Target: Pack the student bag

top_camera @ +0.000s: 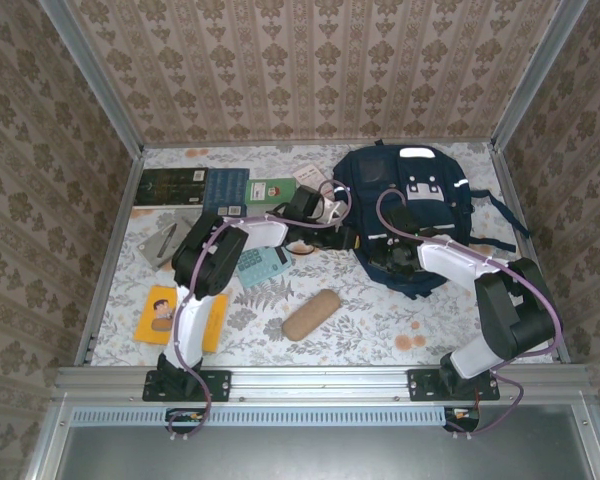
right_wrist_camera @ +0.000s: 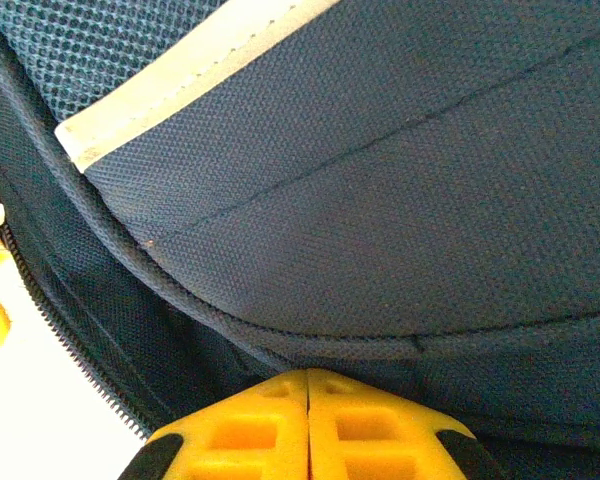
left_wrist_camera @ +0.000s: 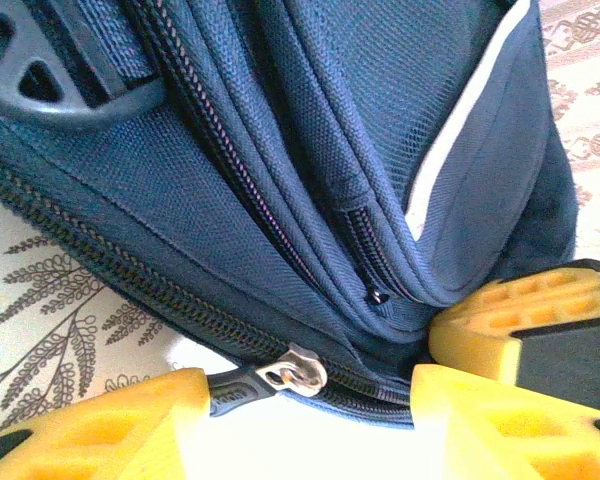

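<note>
The student bag, navy with white stripes, lies at the back right of the table. My left gripper is at its left edge. Up close, the left gripper is open, and its yellow fingers flank the zipper's silver slider. The slider's black pull tab touches the left finger. My right gripper is at the bag's near side. In its own view the right gripper is shut, tips pressed against the navy fabric below a piped seam. No fabric shows between them.
Dark books and a green card lie at the back left. A teal calculator, a brown pouch and a yellow book sit on the floral tablecloth nearer me. A second yellow gripper tip presses the bag's edge.
</note>
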